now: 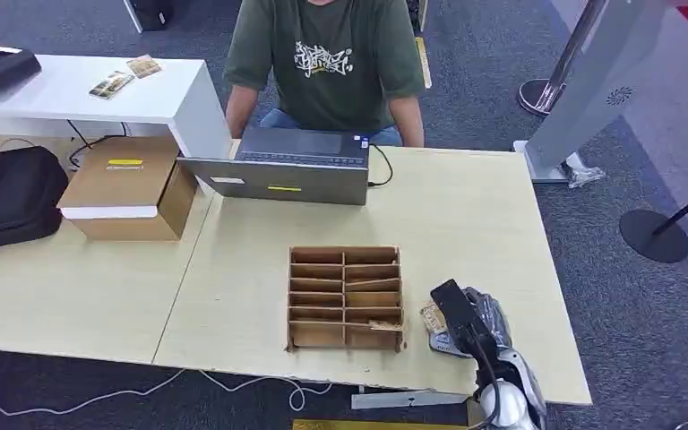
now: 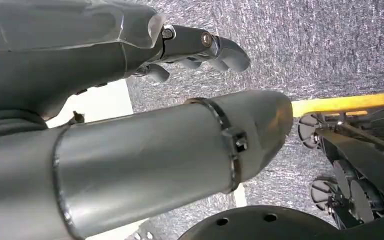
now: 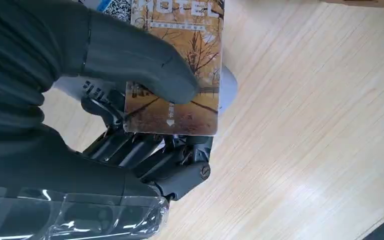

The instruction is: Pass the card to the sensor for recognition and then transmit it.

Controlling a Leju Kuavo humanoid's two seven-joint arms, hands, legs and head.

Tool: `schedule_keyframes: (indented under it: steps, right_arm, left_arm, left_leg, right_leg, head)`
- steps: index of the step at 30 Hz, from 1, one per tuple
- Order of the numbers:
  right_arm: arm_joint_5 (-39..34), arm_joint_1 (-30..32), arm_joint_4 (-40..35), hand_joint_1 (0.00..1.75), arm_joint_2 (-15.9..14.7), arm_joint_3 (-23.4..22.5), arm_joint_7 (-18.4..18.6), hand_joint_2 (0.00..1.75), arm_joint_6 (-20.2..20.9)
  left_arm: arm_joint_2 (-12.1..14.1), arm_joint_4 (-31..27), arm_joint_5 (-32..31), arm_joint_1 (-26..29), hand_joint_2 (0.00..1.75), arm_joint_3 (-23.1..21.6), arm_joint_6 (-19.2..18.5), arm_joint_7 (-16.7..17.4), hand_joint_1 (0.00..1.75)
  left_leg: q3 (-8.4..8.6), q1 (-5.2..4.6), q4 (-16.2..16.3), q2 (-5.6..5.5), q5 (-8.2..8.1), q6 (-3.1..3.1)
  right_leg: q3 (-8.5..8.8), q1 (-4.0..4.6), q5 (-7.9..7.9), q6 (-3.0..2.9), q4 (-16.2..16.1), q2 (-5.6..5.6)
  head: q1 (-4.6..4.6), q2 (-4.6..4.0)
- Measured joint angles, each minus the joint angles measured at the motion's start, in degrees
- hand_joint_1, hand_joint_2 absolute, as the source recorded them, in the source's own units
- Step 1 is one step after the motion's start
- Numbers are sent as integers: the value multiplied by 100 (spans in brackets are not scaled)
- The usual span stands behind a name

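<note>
two hands to report, going l to r across the head view. far l: black bag [image 1: 9,197] on the side table, then a cardboard box [image 1: 130,186] w/ a white layer, sitting by the white desk [image 1: 98,98] that carries a couple of loose cards. left hand [image 2: 200,47] shows in its wrist view hanging over grey carpet, fingers loosely curled, apart, nothing in them; reads as idle.

centre: person in a green shirt [image 1: 327,58] sits behind the grey laptop [image 1: 287,166], which is at the far edge of the wood table [image 1: 466,215]. nearer the robot, the wooden card rack [image 1: 345,297] w/ two columns of slots; what's in the slots is too small to tell.

r: right hand [image 1: 470,322] is low on the table just beside the rack's right side. right wrist view shows thumb pressed on top of the card [image 3: 177,75], dark fingers [image 3: 145,150] under it, so card is pinched and held. card has an autumn tree print and "hotel" lettering; a pale rounded thing peeks from under it, can't tell what, maybe the sensor.

progress, as a judgement: card is in hand, so pickup looks done. whether the sensor read has happened can't be told. setting the card down on the pale rounded thing by the hand is left; needs only a short move.
</note>
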Motion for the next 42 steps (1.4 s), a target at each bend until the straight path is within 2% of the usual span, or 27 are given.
schedule_keyframes:
  steps: [12,33,42]
  right_arm:
    - [-210,98,-33,175,-219,-301,-94,175,-52]
    - [-310,170,-131,175,-238,-575,-192,175,-11]
    - [-404,141,72,175,-114,-588,-177,175,146]
  left_arm:
    - [0,0,-22,0,0,0,13,0,0]
    - [-15,0,-160,-29,0,0,59,85,0]
    - [-20,0,-57,-29,0,0,96,85,0]
  left_leg:
    - [0,-2,1,0,-1,1]
    - [2,-1,1,1,-1,1]
    - [2,0,0,1,-1,1]
  right_leg:
    - [2,-1,1,1,-2,0]
    - [2,-1,0,0,-2,1]
    - [3,-1,0,0,-1,1]
  head:
    - [0,0]
    - [0,0]
    - [0,0]
